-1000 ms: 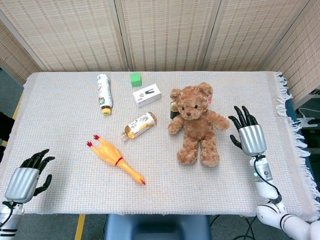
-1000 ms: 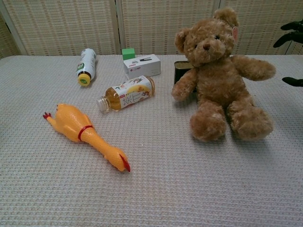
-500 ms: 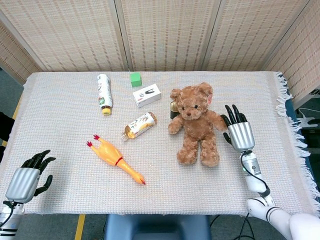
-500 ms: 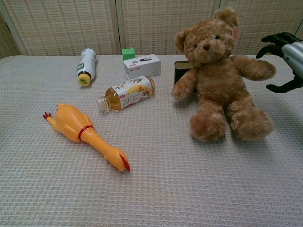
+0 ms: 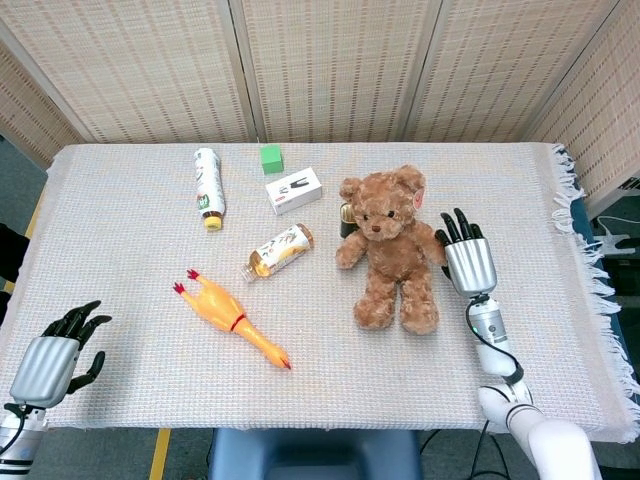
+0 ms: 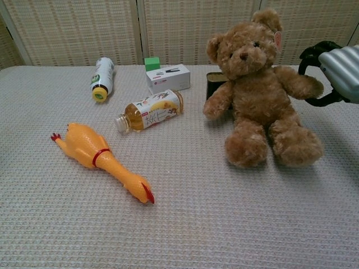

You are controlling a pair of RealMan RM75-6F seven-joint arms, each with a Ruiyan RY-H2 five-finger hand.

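A brown teddy bear (image 5: pixel 390 245) sits upright right of the table's middle. My right hand (image 5: pixel 467 262) stands right beside the bear's outstretched arm, palm toward it. In the chest view the right hand (image 6: pixel 338 72) has its fingers (image 6: pixel 309 53) above the paw and its thumb below, apart around the paw's tip; whether they touch it is unclear. My left hand (image 5: pixel 52 354) hangs at the table's front left corner, fingers apart, holding nothing.
A yellow rubber chicken (image 5: pixel 232 320) lies front left of the bear. A tea bottle (image 5: pixel 280 250), a white bottle (image 5: pixel 208 186), a white box (image 5: pixel 294 190) and a green block (image 5: pixel 271 159) lie further back. A dark can (image 5: pixel 346 220) stands behind the bear's other arm.
My right hand has moved left, from the table's right side up to the bear's arm. The left hand has barely shifted. The objects lie where they were.
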